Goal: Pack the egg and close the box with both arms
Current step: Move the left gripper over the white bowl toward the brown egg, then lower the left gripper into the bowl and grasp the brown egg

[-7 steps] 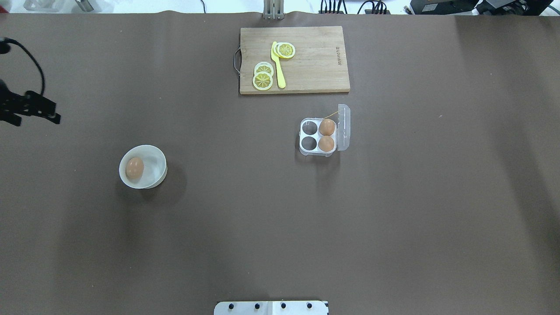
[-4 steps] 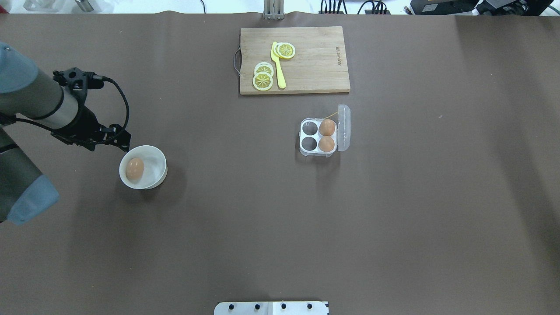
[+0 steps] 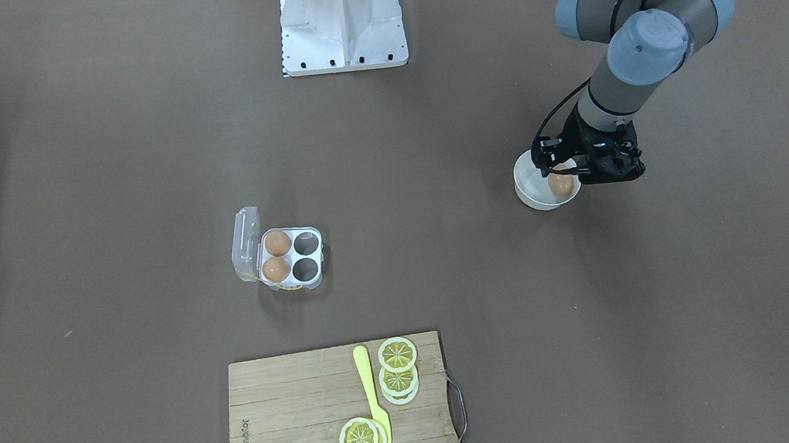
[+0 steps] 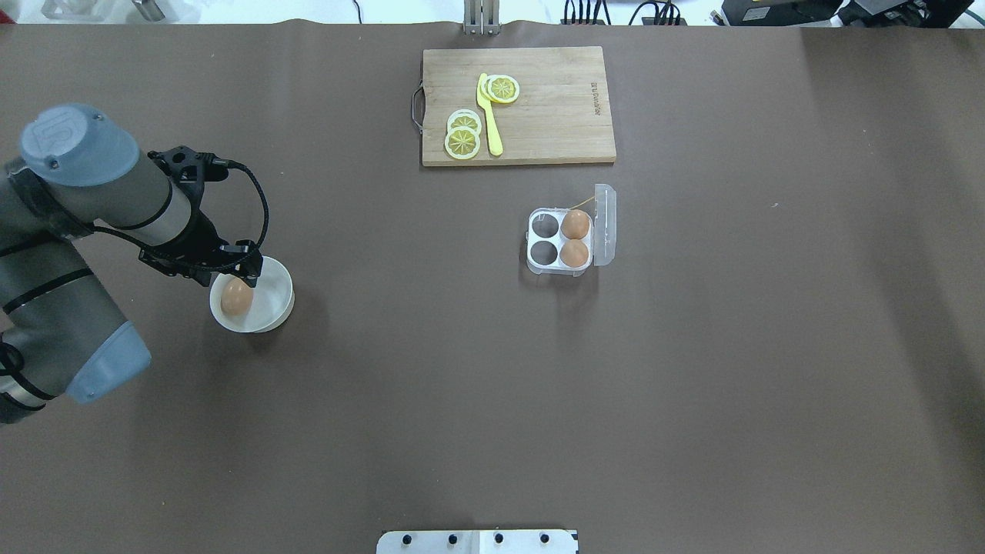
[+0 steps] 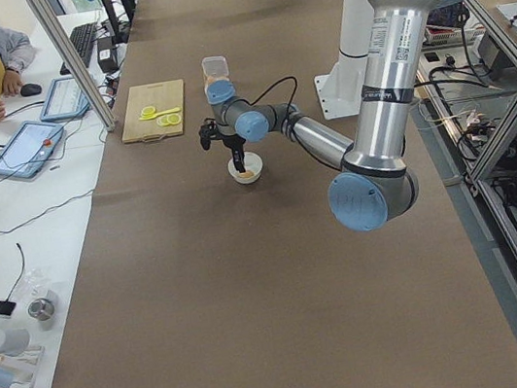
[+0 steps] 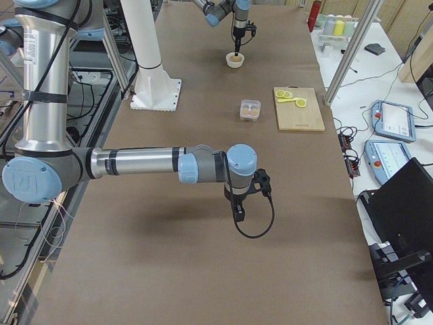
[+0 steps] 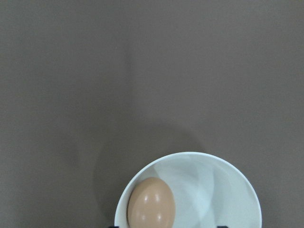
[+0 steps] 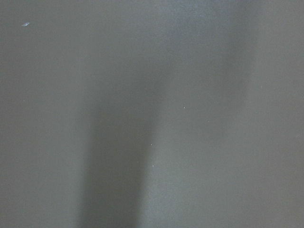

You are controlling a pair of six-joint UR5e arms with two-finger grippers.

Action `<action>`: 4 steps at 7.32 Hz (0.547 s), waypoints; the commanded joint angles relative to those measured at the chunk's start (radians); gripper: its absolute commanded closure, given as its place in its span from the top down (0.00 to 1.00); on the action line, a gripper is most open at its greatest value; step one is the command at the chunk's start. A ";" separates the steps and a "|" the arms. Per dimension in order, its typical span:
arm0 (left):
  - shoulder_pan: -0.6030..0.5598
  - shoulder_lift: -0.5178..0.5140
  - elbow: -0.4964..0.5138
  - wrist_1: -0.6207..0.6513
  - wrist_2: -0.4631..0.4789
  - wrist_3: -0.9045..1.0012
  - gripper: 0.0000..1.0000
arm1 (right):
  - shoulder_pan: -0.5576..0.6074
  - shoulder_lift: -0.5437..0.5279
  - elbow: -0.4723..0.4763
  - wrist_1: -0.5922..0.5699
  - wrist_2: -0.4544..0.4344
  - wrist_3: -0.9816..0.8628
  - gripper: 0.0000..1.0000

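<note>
One light-brown egg [image 4: 237,297] lies in a white bowl [image 4: 278,302] at the table's left; it also shows in the left wrist view [image 7: 151,203]. My left gripper [image 4: 235,271] hangs open just above the bowl's far rim, over the egg [image 3: 561,184], and holds nothing. The clear box [image 4: 532,264] stands mid-table with its lid [image 4: 605,223] open to the right. Two eggs [image 4: 575,224] fill its right cells and the two left cells are empty. My right gripper [image 6: 238,214] shows in the exterior right view and at the top edge of the left view, low over bare table; I cannot tell whether it is open or shut.
A wooden cutting board [image 4: 554,115] with lemon slices [image 4: 462,141] and a yellow knife [image 4: 489,115] lies at the far side, beyond the box. The white robot base [image 3: 342,26] stands at the near edge. Brown table [image 4: 431,346] lies between bowl and box.
My left arm has swept in from the left edge toward the bowl; its gripper now hangs over the bowl's far rim. The eggs, bowl and box have not moved.
</note>
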 commanded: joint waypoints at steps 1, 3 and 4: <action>0.003 -0.004 0.021 -0.004 0.002 -0.002 0.66 | -0.001 0.000 0.000 0.001 0.000 -0.002 1.00; 0.024 -0.004 0.027 -0.006 0.002 -0.007 0.66 | -0.001 0.000 0.000 0.001 0.000 0.000 1.00; 0.024 -0.006 0.032 -0.007 0.002 -0.004 0.66 | -0.001 0.000 0.000 0.001 0.000 -0.002 1.00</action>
